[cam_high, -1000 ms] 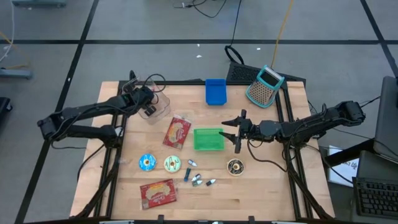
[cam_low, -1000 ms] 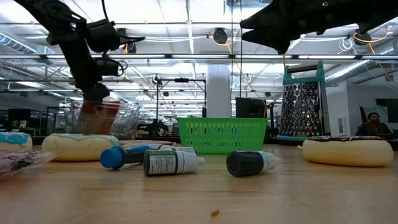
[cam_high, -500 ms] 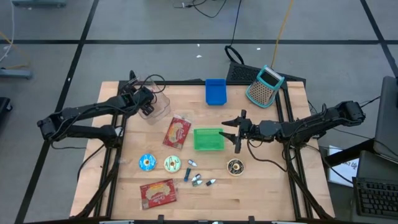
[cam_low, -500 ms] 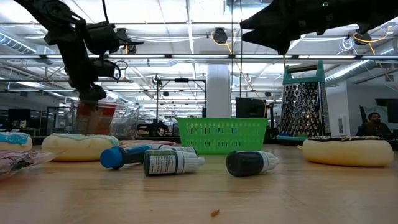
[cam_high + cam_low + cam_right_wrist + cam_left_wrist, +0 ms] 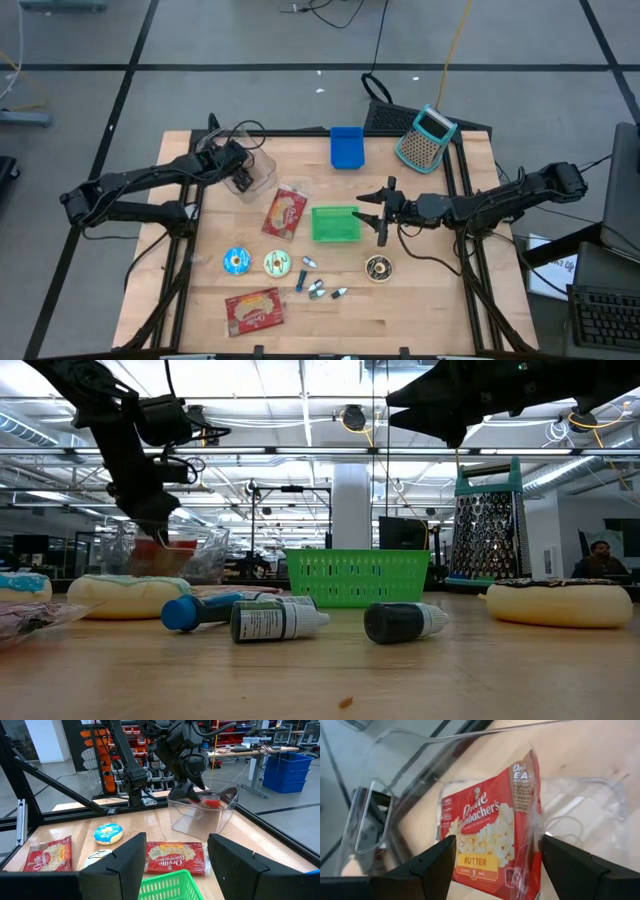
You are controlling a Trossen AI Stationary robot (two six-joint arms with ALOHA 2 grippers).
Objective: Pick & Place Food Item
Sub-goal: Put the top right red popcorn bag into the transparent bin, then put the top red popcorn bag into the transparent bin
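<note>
Popcorn packet point(image 5: 492, 845) sits in the clear bin point(image 5: 258, 172) at the table's far left.
It leans tilted, long axis up the bin. Left gripper point(image 5: 238, 180) hangs open above it; right gripper point(image 5: 378, 212) open by the green basket point(image 5: 335, 224).

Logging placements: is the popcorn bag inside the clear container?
Inside: the popcorn bag lies within the clear container, walls around it.

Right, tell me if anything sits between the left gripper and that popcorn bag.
Nothing visible does. The left gripper is open just above the popcorn bag, which lies inside the clear container.
</note>
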